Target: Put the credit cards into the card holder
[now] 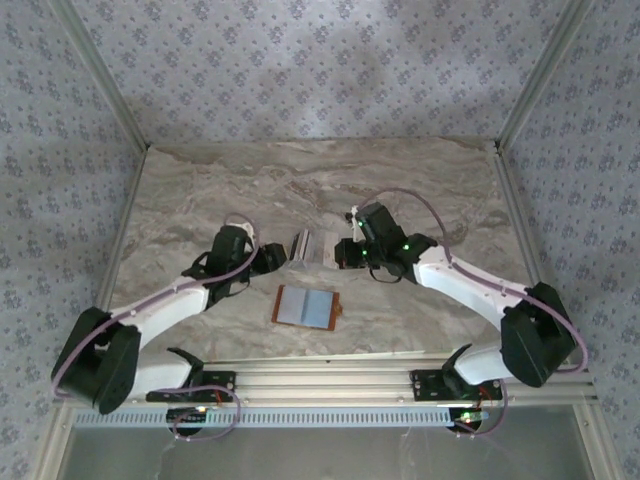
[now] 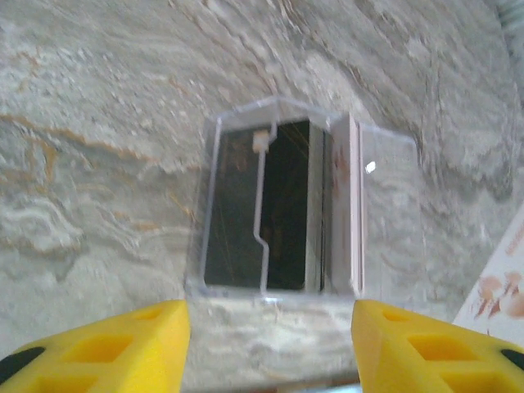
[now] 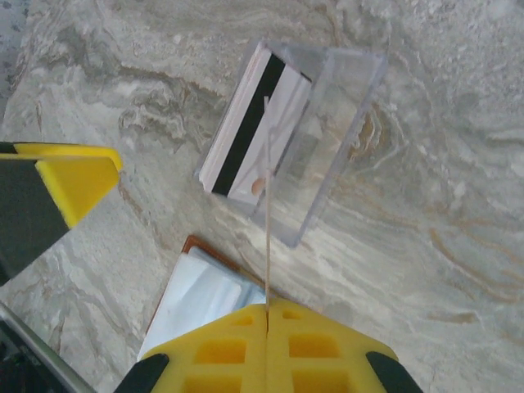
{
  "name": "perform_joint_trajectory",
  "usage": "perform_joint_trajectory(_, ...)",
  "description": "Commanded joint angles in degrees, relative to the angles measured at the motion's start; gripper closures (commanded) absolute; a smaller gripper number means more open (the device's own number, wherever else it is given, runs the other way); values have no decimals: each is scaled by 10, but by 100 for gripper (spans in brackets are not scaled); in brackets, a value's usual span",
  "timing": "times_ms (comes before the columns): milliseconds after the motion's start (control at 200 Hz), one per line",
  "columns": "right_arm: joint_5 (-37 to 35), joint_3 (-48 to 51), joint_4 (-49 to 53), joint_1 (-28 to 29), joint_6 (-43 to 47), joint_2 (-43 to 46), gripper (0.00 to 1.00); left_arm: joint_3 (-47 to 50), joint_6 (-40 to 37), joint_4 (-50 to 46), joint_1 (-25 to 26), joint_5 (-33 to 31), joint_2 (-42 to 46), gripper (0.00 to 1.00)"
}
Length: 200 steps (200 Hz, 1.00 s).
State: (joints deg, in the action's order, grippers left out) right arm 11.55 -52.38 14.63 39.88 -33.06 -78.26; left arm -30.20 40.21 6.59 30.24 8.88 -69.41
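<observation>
While the top view sets out the whole layout, the wrist views supply the detail. From above, the card holder (image 1: 307, 307) lies open and flat on the marble table (image 1: 200, 190), near the front edge between the two arms. Its brown border frames a blue-grey inside. Just behind it stands a clear case (image 1: 305, 245), with the left gripper (image 1: 272, 257) on one side and the right gripper (image 1: 342, 252) on the other.

The left wrist view shows the left gripper (image 2: 270, 318) with its yellow fingers spread wide and nothing between them. The clear case (image 2: 385, 213) sits just beyond the tips. The credit cards (image 2: 286, 205) inside stand on edge, and the facing one looks dark and glossy.

The right wrist view gives what the top view cannot. The right gripper (image 3: 268, 309) has its fingers pressed together on a single card (image 3: 266, 205), seen edge-on as a thin pale line rising toward the case (image 3: 336, 106). Here the credit cards (image 3: 246, 123) in the case show a white face with a black stripe. The card holder (image 3: 201, 295) lies just below and left of the fingers, its pale blue-grey inside facing up.
</observation>
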Motion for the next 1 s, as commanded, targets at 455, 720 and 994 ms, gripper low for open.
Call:
perform_joint_trajectory(455, 33, 121, -103, 107, -26, 55, 99, 58, -39, -87, 148, -141, 19, 44)
perform_joint_trajectory(720, 58, 146, -162, 127, -52, 14, 99, 65, -35, -73, 154, -151, -2, 49)
perform_joint_trajectory(994, 80, 160, -189, 107, -74, -7, 99, 77, -34, -56, 156, -149, -17, 52)
